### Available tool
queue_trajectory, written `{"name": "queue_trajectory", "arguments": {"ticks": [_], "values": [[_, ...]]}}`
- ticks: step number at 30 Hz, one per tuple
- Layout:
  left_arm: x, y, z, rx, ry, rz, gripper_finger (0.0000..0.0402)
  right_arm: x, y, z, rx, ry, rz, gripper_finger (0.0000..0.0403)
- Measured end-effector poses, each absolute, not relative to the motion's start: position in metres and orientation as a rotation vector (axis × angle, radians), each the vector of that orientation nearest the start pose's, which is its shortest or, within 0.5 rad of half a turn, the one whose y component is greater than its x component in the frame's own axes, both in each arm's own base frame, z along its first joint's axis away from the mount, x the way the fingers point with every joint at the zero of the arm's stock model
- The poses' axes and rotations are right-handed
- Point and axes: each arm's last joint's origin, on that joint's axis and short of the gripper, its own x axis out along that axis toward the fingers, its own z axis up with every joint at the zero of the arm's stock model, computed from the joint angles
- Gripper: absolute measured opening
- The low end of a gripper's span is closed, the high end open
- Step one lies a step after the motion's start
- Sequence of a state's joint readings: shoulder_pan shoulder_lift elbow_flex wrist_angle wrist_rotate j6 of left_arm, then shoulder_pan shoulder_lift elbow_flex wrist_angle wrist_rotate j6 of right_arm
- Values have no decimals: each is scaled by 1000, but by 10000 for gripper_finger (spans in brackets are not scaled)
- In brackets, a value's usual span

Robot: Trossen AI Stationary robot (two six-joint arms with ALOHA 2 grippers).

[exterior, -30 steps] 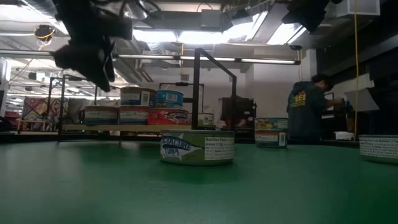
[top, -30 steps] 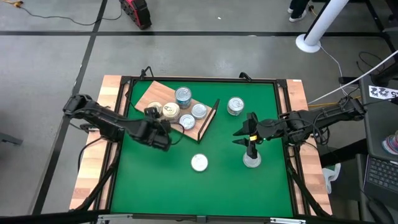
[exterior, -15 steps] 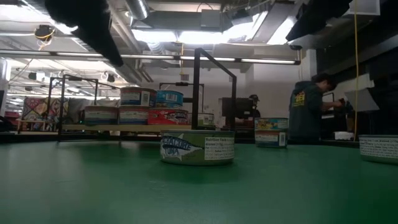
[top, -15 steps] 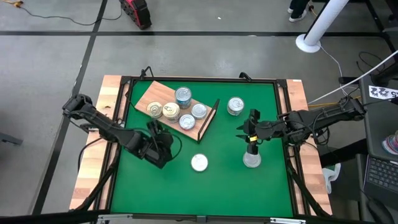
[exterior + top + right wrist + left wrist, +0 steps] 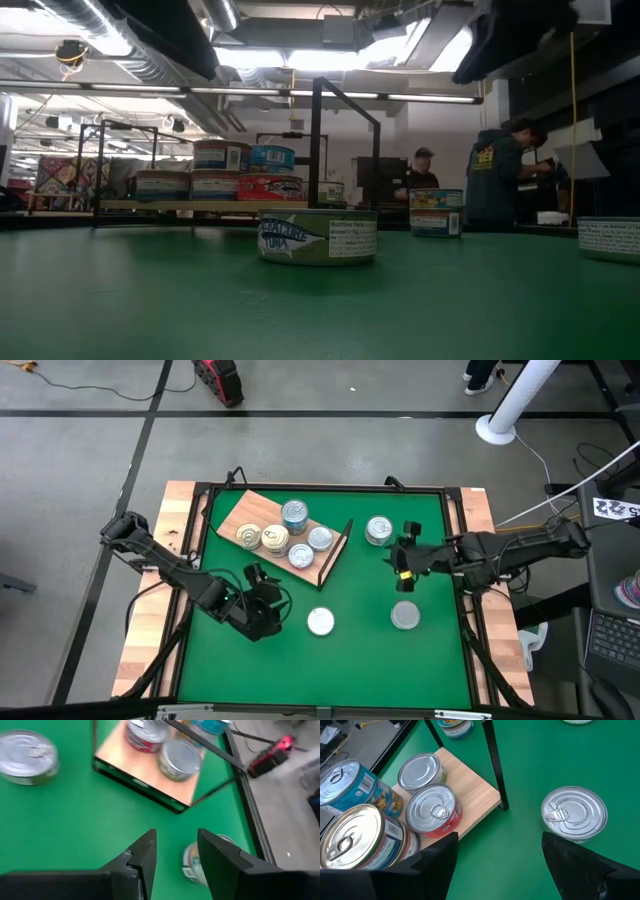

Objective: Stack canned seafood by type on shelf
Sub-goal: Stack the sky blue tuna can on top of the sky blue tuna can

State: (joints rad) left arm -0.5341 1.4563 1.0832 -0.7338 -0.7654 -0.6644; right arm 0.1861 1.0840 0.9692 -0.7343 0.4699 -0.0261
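The canned seafood [image 5: 284, 532] is mostly on the shelf [image 5: 245, 511]; four tins remain on the green tabletop [image 5: 350, 650]. The left end effector [image 5: 262, 610], fingers spread, has been swung beside the nearest tin [image 5: 320, 622]; the right end effector [image 5: 405, 555], parted and empty, has been withdrawn from another [image 5: 405, 616]

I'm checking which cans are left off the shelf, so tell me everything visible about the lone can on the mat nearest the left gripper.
The can is a low, round, flat tin with a silver metal lid bearing a ring-pull tab, and a green side label reading "tuna" in the low view. It stands upright and unopened on the green mat, apart from the shelf and the other tins. Nothing touches it: the left gripper hovers beside it, fingers wide open and empty.
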Motion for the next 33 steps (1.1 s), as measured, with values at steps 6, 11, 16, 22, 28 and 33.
{"name": "queue_trajectory", "arguments": {"ticks": [6,11,16,22,28,33], "values": [[252,-126,254,51,741,463,280,208,-6,282,-302,899,-239,143],[252,-126,254,52,741,463,280,207,-28,261,-272,932,-240,143],[252,-126,254,53,742,463,280,204,-46,242,-306,935,-272,143],[252,-126,254,52,742,464,280,200,-63,226,-295,923,-254,143],[252,-126,254,52,742,464,280,196,-70,214,-325,923,-251,143],[252,-126,254,52,742,465,280,194,-69,206,-384,940,-216,143]]}}
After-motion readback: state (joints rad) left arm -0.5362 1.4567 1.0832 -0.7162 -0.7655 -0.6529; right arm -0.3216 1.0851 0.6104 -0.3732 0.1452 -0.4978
